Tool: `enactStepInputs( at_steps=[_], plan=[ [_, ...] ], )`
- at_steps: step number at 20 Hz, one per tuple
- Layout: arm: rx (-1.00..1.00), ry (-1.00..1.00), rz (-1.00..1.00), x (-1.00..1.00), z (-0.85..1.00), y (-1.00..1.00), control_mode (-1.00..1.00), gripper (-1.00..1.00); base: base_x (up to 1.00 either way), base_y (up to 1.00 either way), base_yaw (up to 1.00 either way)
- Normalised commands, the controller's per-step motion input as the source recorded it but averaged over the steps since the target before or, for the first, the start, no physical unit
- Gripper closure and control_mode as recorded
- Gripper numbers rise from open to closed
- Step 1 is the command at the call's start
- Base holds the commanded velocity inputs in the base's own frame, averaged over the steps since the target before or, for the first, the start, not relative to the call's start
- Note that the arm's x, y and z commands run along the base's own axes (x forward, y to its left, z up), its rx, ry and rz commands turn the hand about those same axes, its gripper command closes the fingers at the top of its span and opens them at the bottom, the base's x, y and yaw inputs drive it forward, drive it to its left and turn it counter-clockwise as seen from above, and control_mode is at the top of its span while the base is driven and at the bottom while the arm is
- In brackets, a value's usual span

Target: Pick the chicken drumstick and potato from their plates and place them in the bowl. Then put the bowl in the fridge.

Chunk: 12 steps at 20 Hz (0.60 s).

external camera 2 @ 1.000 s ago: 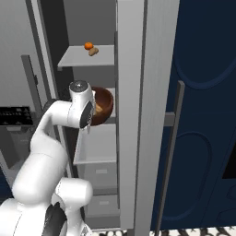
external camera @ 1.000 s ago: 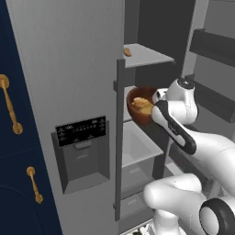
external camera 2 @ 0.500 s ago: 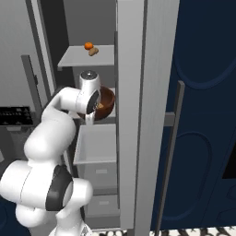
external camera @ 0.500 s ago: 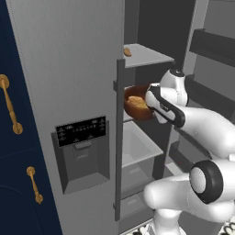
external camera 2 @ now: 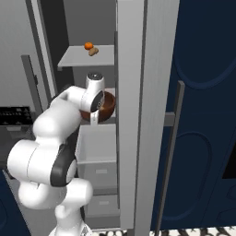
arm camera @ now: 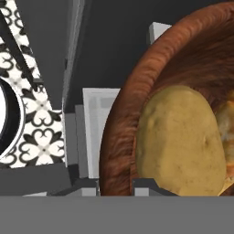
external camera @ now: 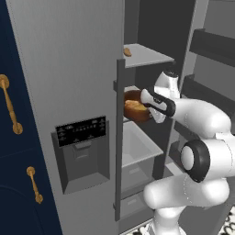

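Observation:
The dark reddish-brown bowl (external camera: pixel 136 110) (external camera 2: pixel 106 106) hangs inside the open fridge (external camera: pixel 69 69) (external camera 2: pixel 131 92), between the upper shelf and the drawer below. My gripper (external camera: pixel 149 106) (external camera 2: pixel 94 115) (arm camera: pixel 114 187) is shut on its near rim (arm camera: pixel 119 132), one finger on either side of the wall. The tan potato (arm camera: pixel 180 141) (external camera: pixel 132 106) lies in the bowl. Beside it, at the edge of the hand view, shows a piece of the orange drumstick (arm camera: pixel 227 123). The plates are out of view.
The upper shelf (external camera 2: pixel 85 57) carries a small orange thing (external camera 2: pixel 88 45) and a tan one (external camera 2: pixel 94 51) (external camera: pixel 127 52). A grey drawer (external camera: pixel 137 151) (external camera 2: pixel 97 147) sits under the bowl. Navy cabinets (external camera: pixel 13 137) (external camera 2: pixel 203 115) flank the fridge. The open door's bins (external camera: pixel 213 46) stand to the right.
My arm has stretched forward and its elbow has swung up. The bowl has gone a little deeper into the fridge, still in the shut gripper.

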Motion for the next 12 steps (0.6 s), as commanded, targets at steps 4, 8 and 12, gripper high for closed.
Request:
enactStepInputs(
  at_steps=[4, 8, 12],
  plan=[
    [0.00, 0.00, 0.01, 0.71, -0.02, 0.03, -1.00, 1.00, 0.00, 0.00, 0.00],
    [0.00, 0.00, 0.00, 0.62, -0.16, 0.05, -1.00, 1.00, 0.00, 0.00, 0.00],
    [0.00, 0.00, 0.01, 0.59, -0.17, 0.07, -1.00, 1.00, 0.00, 0.00, 0.00]
  ],
)
